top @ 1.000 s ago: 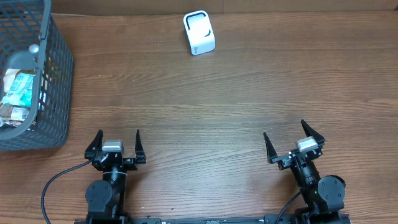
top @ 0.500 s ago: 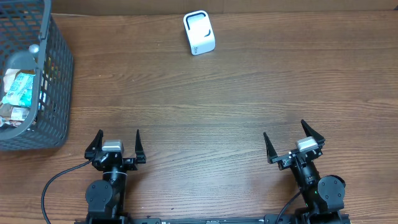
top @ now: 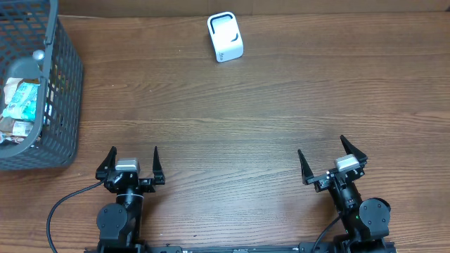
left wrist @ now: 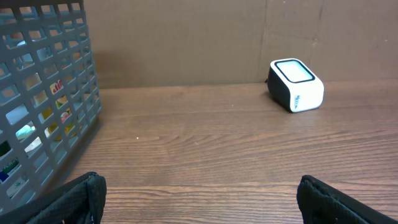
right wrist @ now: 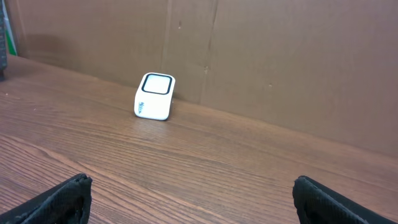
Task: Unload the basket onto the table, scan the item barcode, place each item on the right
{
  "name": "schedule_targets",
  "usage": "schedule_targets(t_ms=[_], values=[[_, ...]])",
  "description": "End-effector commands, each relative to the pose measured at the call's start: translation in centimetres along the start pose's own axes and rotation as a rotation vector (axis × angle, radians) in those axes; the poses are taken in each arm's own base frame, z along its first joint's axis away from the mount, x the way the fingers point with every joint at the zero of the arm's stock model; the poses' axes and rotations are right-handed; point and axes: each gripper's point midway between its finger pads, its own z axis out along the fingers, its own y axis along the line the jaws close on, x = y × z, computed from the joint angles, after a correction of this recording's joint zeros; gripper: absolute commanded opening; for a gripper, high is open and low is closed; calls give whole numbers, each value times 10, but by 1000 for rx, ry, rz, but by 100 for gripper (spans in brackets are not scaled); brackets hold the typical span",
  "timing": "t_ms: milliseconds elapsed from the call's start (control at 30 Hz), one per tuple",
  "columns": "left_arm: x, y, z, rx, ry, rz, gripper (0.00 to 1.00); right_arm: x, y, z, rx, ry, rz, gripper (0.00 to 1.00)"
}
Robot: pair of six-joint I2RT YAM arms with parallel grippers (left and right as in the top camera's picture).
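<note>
A white barcode scanner [top: 225, 36] with a black-rimmed window stands at the far middle of the wooden table; it also shows in the left wrist view, scanner [left wrist: 296, 85], and in the right wrist view, scanner [right wrist: 155, 96]. Packaged items [top: 20, 105] lie inside the grey basket [top: 67, 84] at the far left. My left gripper [top: 133, 158] rests open at the near left edge, nothing between its fingers. At the near right my right gripper [top: 325, 158] is open and empty too. Both are far from the scanner.
A brown cardboard wall [right wrist: 280, 56] runs along the table's far edge behind the scanner. The basket's mesh side [left wrist: 43, 106] fills the left of the left wrist view. Bare wood lies between the grippers and the scanner.
</note>
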Motion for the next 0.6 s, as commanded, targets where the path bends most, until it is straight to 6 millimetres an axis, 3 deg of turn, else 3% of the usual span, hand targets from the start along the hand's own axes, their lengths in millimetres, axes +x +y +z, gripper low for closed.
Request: schedule_targets(t_ms=[0,567], values=[[-2,-3,0,13,-11,-17,100,2,1,0,-3,-4,-1,100],[-6,1,-1,-8,-28,-1,100,2,1,0,-3,-4,-1,100]])
